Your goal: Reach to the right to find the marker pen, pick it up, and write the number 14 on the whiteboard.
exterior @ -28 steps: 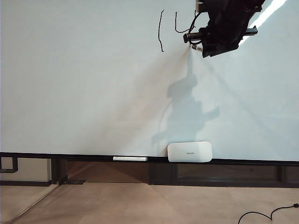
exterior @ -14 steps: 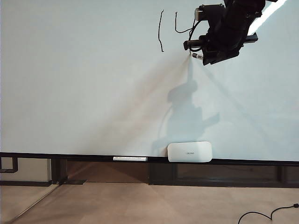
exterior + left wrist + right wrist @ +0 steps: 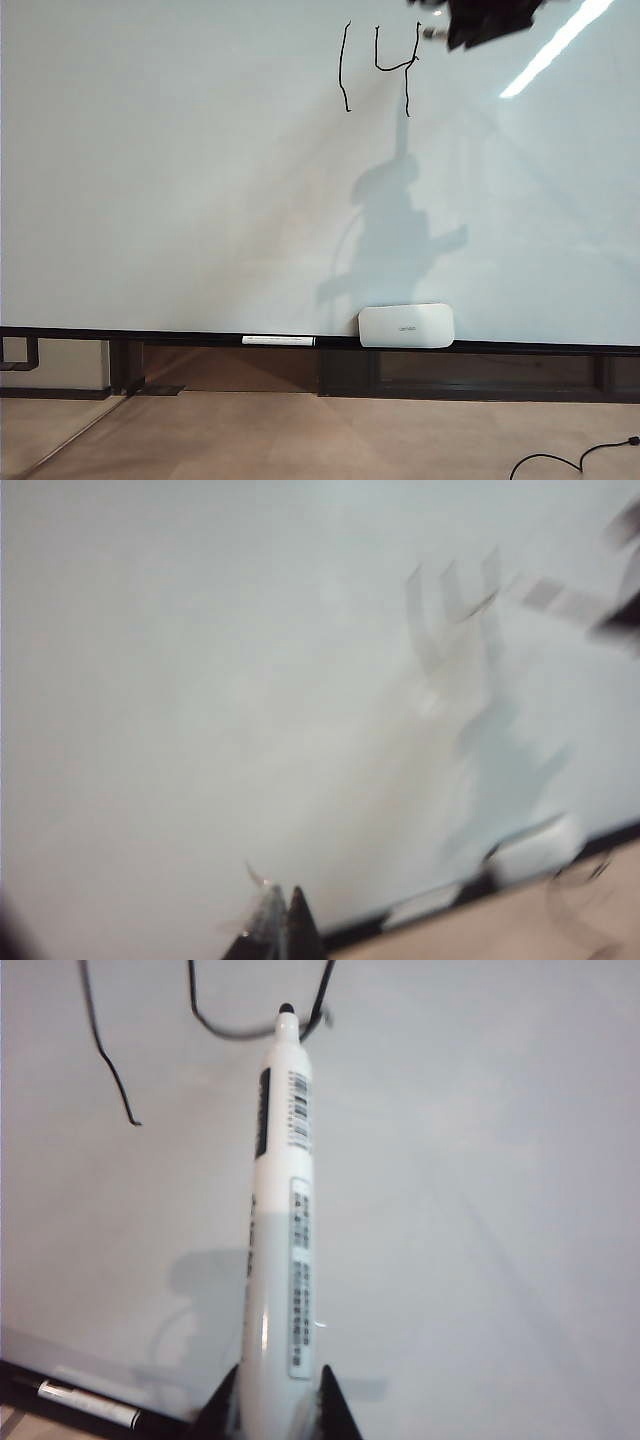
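R gripper [image 3: 270,1400] at whiteboard [image 3: 180,180] 1 o'clock, fingers clamped on marker pen [image 3: 278,1210], tip near the 4. L gripper [image 3: 278,925] fingers look together. "14" looks complete; lift straight off, no smear.

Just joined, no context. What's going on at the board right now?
The right claw is shut on the marker pen, up at the top right of the whiteboard in the exterior view. The number 14 stands written in thin black strokes, and the pen tip sits by the 4. The left claw shows only as blurred dark tips facing the board and holds nothing that can be seen. An eraser and a spare white pen lie on the bottom rail.
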Tool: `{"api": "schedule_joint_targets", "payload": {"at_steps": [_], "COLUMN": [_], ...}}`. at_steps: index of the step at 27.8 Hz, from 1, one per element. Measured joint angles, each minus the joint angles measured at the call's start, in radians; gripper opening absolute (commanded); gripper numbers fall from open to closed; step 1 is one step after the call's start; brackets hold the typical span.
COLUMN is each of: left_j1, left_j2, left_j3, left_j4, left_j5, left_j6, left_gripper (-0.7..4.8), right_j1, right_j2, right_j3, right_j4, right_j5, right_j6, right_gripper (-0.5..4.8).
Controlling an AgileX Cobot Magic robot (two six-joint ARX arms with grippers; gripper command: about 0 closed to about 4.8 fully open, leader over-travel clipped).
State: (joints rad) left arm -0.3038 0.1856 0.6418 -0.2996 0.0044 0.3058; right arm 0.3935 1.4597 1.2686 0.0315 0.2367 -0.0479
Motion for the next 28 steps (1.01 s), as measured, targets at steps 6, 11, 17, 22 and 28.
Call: {"api": "schedule_joint_targets", "payload": {"at_steps": [6, 11, 17, 22, 28], "left_j1": [0.000, 0.000, 0.000, 0.000, 0.006], "left_j2": [0.000, -0.002, -0.011, -0.106, -0.185], "left_j3": [0.193, 0.307, 0.367, 0.463, 0.571], "left_j4": [-0.238, -0.315, -0.488, -0.573, -0.780], "left_j5": [-0.094, -0.176, -0.208, -0.245, -0.247], "left_j6": [0.038, 0.039, 0.034, -0.017, -0.086], "left_gripper": [-0.06, -0.06, -0.06, -0.06, -0.06], "right_j1": [-0.002, -0.001, -0.001, -0.001, -0.001], "right_j2": [-0.168, -0.334, -0.475, -0.640, -0.913], "right_j3": [-0.004, -0.001, -0.006, -0.040, -0.203], "right_j4": [-0.189, -0.289, -0.440, -0.505, -0.602], "right_j5": [0.006, 0.006, 0.006, 0.007, 0.006], "right_j6": [0.010, 0.021, 0.021, 0.015, 0.032], "right_gripper": [-0.02, -0.02, -0.02, -0.02, -0.02]}}
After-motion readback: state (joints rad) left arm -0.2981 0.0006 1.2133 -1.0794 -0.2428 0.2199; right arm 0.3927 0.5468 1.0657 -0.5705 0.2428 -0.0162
